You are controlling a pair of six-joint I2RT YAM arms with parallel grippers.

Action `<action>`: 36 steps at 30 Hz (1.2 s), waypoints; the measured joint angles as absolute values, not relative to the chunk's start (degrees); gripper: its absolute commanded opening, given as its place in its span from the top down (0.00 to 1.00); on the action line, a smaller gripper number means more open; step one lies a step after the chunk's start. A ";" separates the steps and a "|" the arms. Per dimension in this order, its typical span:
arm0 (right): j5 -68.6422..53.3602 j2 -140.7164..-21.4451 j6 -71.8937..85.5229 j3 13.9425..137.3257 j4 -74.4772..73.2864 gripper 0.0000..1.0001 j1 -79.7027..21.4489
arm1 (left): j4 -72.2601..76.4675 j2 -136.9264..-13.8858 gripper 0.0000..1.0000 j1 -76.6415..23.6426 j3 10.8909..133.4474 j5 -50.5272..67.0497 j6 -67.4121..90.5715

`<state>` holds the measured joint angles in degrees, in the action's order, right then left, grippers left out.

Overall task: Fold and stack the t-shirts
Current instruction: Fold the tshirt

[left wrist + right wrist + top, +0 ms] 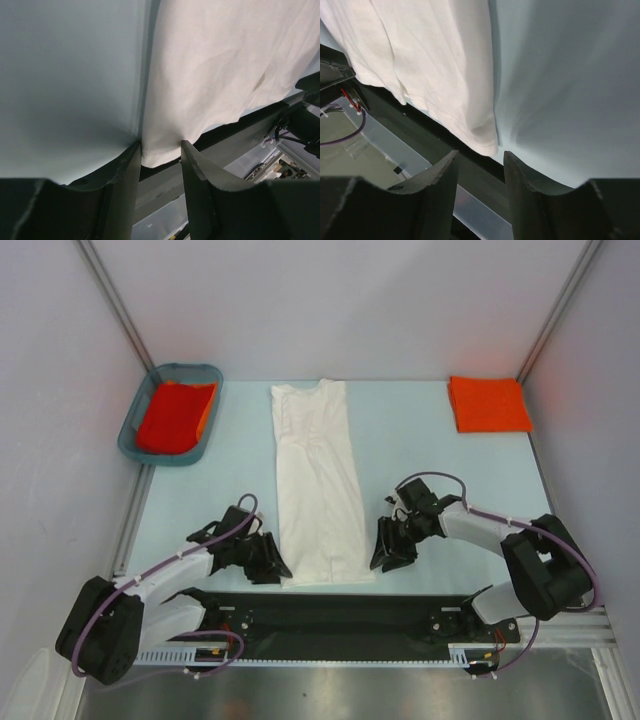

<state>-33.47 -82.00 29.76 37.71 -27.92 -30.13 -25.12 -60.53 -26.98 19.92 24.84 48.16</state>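
Observation:
A white t-shirt (318,480), folded into a long narrow strip, lies flat down the middle of the table with its hem at the near edge. My left gripper (268,562) sits low at the hem's left corner. In the left wrist view the gripper (161,145) is open, and the corner of the white cloth (215,65) lies between its fingertips. My right gripper (388,550) is at the hem's right corner. It stands open (481,154), with the white cloth's corner (487,142) just beyond its tips. An orange-red t-shirt (175,415) lies in the basket, and another (488,403) lies folded at the back right.
The teal plastic basket (130,430) stands at the back left of the pale blue table (200,500). A black rail (330,610) carrying the arm bases runs along the near edge, just below the shirt's hem. White walls enclose the sides and back.

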 measured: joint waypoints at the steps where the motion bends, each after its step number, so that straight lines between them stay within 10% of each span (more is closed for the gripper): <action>1: -33.71 -82.48 29.69 37.50 -27.46 0.50 -30.13 | -24.23 -60.55 0.57 -27.00 19.51 25.39 48.60; 29: -39.18 -87.15 29.65 34.28 -19.42 0.59 -30.65 | -24.01 -60.60 0.74 -27.24 18.28 25.54 51.62; 36: -37.30 -86.80 31.66 32.99 -17.58 0.93 -32.93 | -24.34 -60.58 0.98 -27.24 18.06 25.15 51.62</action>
